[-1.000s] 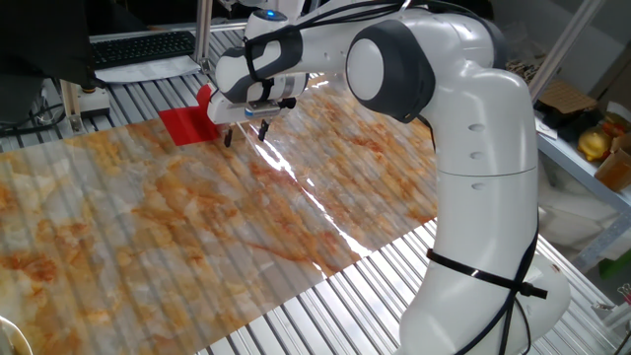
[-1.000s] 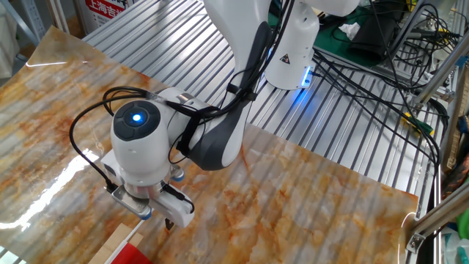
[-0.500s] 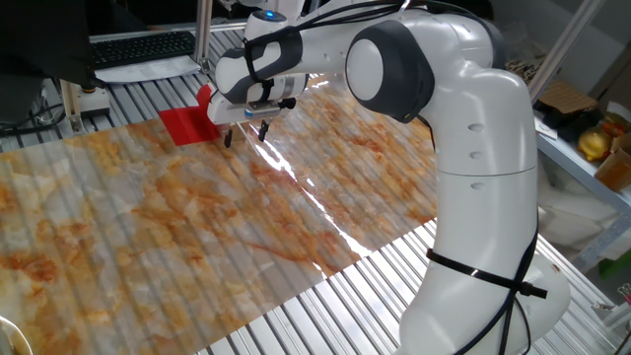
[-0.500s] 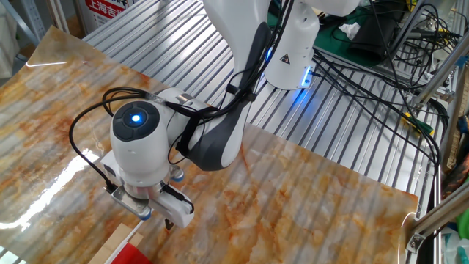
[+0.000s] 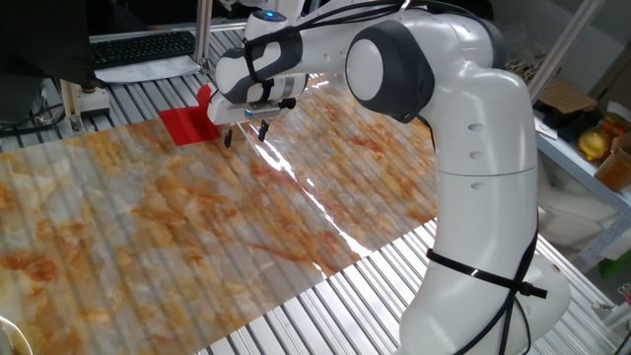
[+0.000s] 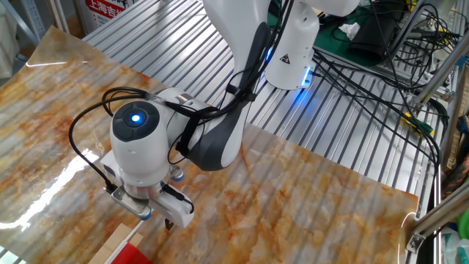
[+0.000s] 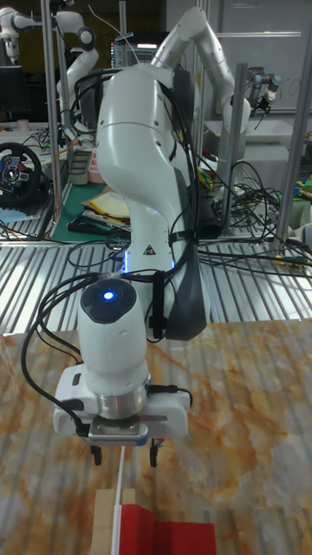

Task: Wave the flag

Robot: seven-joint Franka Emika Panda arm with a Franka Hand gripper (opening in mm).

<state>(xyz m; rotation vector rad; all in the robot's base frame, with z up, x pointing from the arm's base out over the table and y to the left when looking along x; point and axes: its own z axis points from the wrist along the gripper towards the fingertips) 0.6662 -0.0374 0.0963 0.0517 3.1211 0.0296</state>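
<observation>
Red cloth lies flat at the far edge of the marbled sheet (image 5: pixel 197 247) in one fixed view: the flag (image 5: pixel 187 125), spread on the sheet with its base hidden behind the arm's wrist. The gripper (image 5: pixel 245 134) hangs just beside it, fingers pointing down with a clear gap between them and the flag's thin stick in that gap. Set against the frames from a second and half a second back, I can find no shift at all here; arm, fingers and cloth sit exactly as they did.

From the other fixed view, the gripper (image 6: pixel 159 217) is seen from above and behind, its blue light on, and only a sliver of the flag (image 6: pixel 130 257) shows at the bottom edge, next to a tan strip that I take for its block. Nothing has moved here either.

In the tall fixed view the gripper (image 7: pixel 121 453) faces me, fingers apart and empty, poised above the flag (image 7: pixel 165 536). A thin pale stick rises from the tan block between the fingers, though I cannot tell whether it touches either one.

So the change is none: the arm is paused over the stick. My guess is the grasp is about to come, and the waving has not begun.
</observation>
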